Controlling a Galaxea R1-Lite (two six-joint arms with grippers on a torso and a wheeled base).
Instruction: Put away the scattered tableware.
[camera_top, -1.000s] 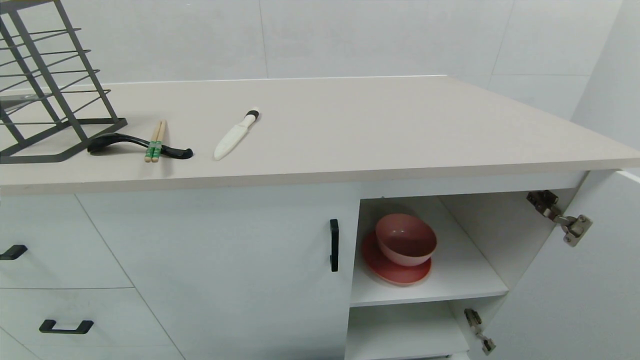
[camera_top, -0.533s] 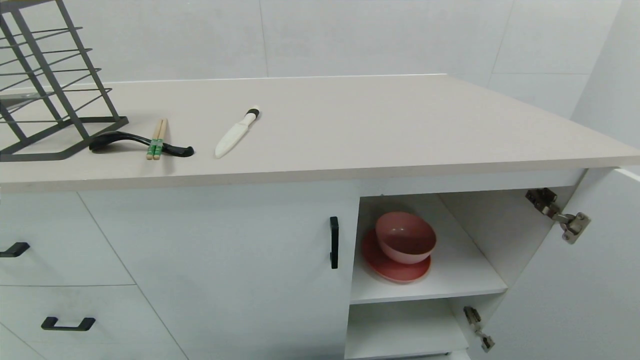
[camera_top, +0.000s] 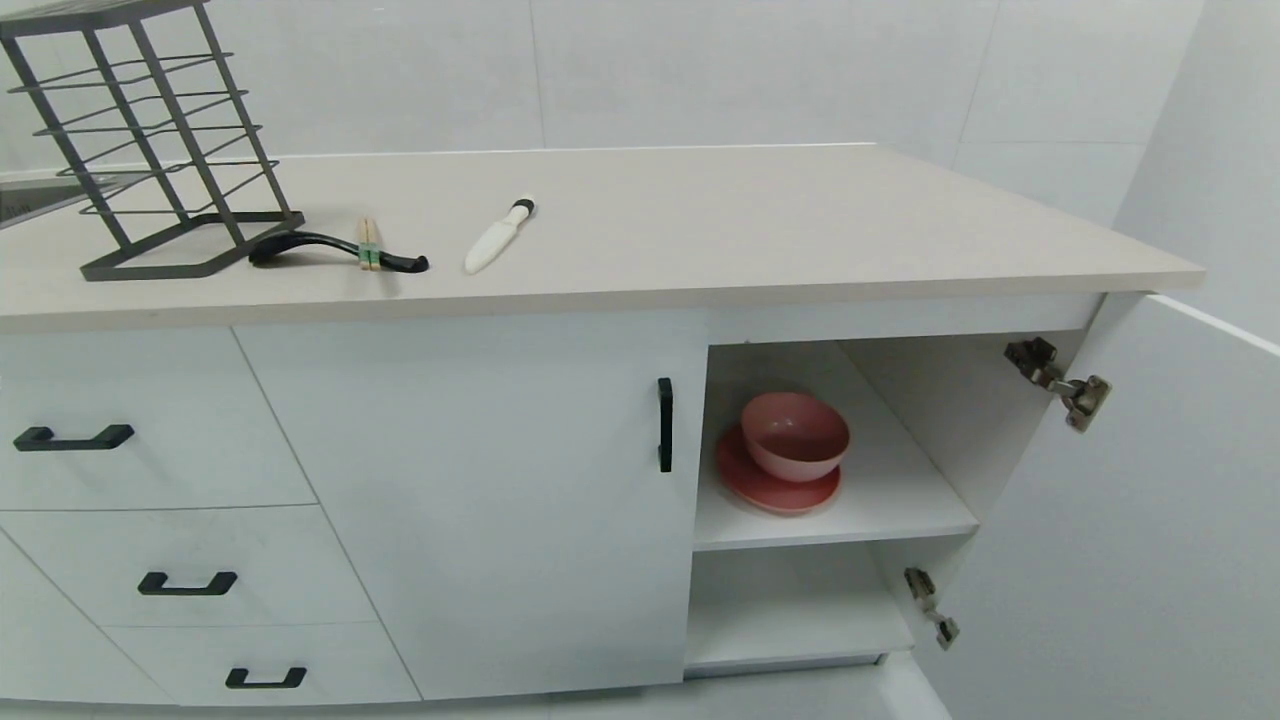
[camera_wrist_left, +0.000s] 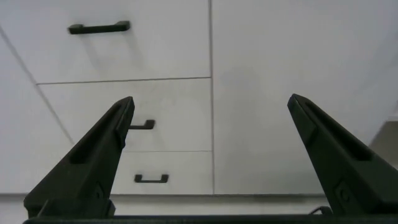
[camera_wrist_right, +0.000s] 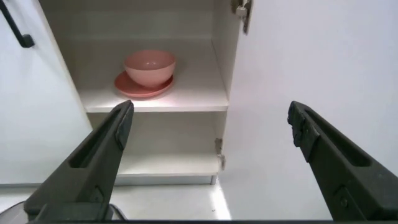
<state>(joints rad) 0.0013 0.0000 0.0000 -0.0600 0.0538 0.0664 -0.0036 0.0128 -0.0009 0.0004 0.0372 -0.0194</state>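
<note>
Beige countertop (camera_top: 750, 220) below white tiled wall (camera_top: 750, 70), cabinet door (camera_top: 1130, 520) open; left claw (camera_wrist_left: 210, 99), right claw (camera_wrist_right: 210, 106) both apart.

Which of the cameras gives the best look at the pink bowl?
The right wrist view: it faces the open cupboard squarely, with the bowl on its plate whole. The head view shows it from above, at an angle. The left wrist view faces drawers.

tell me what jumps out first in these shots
The pink bowl sitting on a pink plate on the open cabinet's upper shelf stands out most. On the countertop, a white knife lies beside chopsticks resting across a black ladle, next to a wire rack.
</note>
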